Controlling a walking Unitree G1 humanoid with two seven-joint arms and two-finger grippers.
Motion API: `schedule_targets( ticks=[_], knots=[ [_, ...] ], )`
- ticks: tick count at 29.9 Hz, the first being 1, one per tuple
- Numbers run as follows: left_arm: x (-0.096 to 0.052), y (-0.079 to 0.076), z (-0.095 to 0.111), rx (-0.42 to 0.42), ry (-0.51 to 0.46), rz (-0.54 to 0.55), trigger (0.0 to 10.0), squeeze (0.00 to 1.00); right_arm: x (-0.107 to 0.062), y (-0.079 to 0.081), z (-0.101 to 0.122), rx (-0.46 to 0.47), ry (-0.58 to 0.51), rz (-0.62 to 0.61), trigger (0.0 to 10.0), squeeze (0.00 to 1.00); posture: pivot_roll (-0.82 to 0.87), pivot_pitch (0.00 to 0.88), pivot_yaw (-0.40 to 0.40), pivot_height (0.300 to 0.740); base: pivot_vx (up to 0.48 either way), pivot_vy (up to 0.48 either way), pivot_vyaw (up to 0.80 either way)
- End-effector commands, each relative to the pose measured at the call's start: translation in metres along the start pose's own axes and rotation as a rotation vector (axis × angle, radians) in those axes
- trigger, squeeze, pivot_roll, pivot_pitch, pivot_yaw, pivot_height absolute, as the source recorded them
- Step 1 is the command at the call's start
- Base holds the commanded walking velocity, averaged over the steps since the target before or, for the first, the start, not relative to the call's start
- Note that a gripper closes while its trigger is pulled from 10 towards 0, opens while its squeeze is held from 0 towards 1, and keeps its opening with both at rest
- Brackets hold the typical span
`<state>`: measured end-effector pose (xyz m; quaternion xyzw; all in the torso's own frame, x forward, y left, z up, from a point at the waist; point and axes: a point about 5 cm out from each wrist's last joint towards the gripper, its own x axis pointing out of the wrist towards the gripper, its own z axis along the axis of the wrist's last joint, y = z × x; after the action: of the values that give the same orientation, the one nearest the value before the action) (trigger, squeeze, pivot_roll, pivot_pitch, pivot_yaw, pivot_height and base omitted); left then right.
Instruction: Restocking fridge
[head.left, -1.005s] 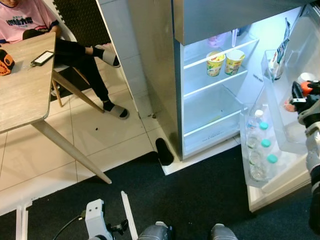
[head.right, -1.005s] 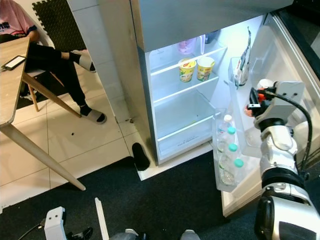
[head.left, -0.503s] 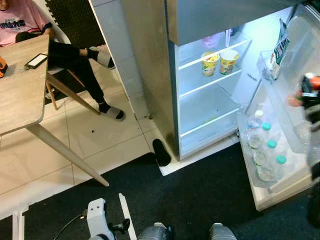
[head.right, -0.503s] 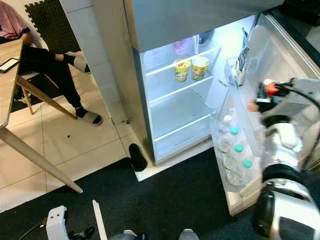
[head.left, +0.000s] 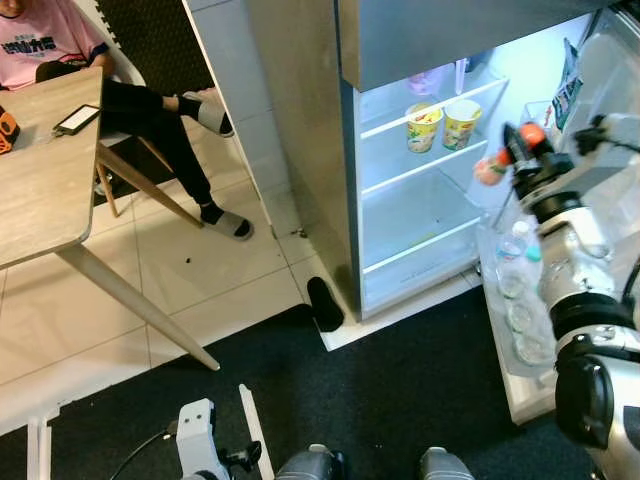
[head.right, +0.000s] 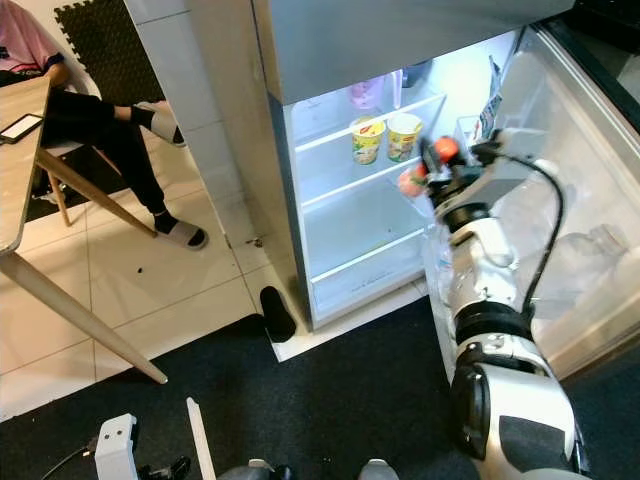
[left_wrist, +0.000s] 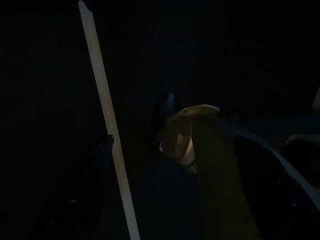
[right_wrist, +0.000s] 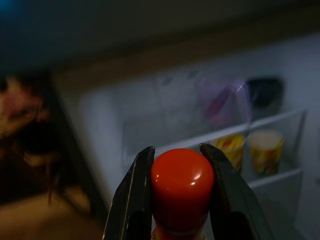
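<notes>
Bottle (right_wrist: 182, 190) with a red cap sits clamped between the 2 black fingers (right_wrist: 133, 200) of the right gripper (head.left: 522, 148), the jaws closed against both sides of the cap. In the left eye view it is held at the right of the frame, in front of the open fridge (head.left: 420, 190) at about the height of the upper glass shelf (head.left: 425, 112), with something pinkish-orange (head.left: 488, 171) just below and left of the cap; what that is cannot be told. The silver right arm (head.left: 580, 300) rises from the lower right corner.

On that shelf stand 2 yellow cups (head.left: 443, 124) side by side, and a pale purple container (head.left: 428, 82) sits above them. The shelf below is bare glass. The open door (head.right: 590, 200) at the far right carries capped water bottles (head.left: 510, 280) in its lower rack.

At the upper left a person (head.left: 120, 70) sits by a wooden table (head.left: 40, 190) that bears a phone (head.left: 76, 119). A black shoe (head.left: 324, 303) lies on the tile near the fridge's lower corner, by the dark mat (head.left: 400, 400).

The left wrist view is very dark: a pale strip (left_wrist: 107, 125) and a curved shape show, and I cannot tell how the left gripper's jaws stand.
</notes>
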<state>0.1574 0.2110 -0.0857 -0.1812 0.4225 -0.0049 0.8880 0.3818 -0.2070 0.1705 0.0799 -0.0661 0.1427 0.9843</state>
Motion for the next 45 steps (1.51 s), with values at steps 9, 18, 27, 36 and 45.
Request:
schedule_targets(
  ticks=[9,18,27,36,45],
  knots=[
    [-0.002,0.001,-0.008,-0.005,0.024,0.005,10.0,0.00,-0.046,-0.040,-0.059,-0.266,0.364,-0.337,10.0,0.00,-0.05,0.108,0.077,0.740,0.000,0.000,0.00],
    [-0.004,0.004,-0.008,-0.011,0.017,0.012,10.0,0.00,-0.065,-0.071,-0.048,-0.390,0.399,-0.499,10.0,0.00,-0.05,0.103,0.069,0.740,0.000,0.000,0.00],
    [-0.006,0.008,-0.011,-0.014,0.018,0.017,10.0,0.00,-0.090,-0.111,-0.019,-0.500,0.356,-0.712,10.0,0.00,-0.05,0.103,0.069,0.740,0.000,0.000,0.00],
    [-0.006,0.006,-0.010,-0.009,0.015,0.013,10.0,0.00,-0.114,-0.139,0.004,-0.522,0.317,-0.885,10.0,0.00,-0.04,0.103,0.070,0.740,0.000,0.000,0.00],
    [-0.004,0.005,-0.008,0.008,0.020,0.012,10.0,0.00,-0.079,-0.091,-0.032,-0.236,0.280,-0.529,10.0,0.00,-0.05,0.098,0.073,0.740,0.000,0.000,0.00]
  ],
)
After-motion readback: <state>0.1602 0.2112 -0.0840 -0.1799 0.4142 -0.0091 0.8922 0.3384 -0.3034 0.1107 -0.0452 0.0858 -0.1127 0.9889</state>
